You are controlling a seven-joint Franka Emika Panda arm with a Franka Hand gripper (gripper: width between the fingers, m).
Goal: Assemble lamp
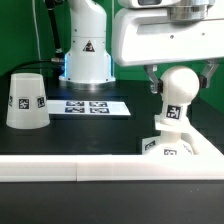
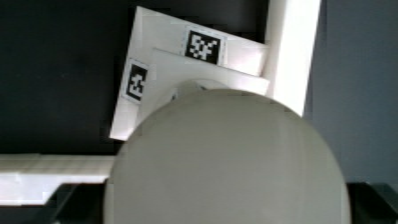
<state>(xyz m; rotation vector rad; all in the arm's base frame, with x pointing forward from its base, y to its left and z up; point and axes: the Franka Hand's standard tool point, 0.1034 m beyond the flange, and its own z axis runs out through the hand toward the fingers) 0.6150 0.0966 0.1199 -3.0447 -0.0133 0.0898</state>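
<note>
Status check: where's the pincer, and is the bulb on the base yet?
Pincer closed on the bulb, holding it. Bulb upright on the base. Shade apart at the exterior view's left, untouched. Nothing obstructing.

The room is evenly and brightly lit from above, so the white parts glare against the dark table (image 1: 60,145) with only soft shadows. Up close in the wrist view, the bulb (image 2: 222,160) is a blurred pale mass, badly out of focus.

- One shade (image 1: 25,100)
- One bulb (image 1: 177,95)
- One base (image 1: 170,146)
- One marker board (image 1: 92,106), with four tags showing
- One gripper (image 1: 178,72)
- One rail (image 1: 80,170)
</note>
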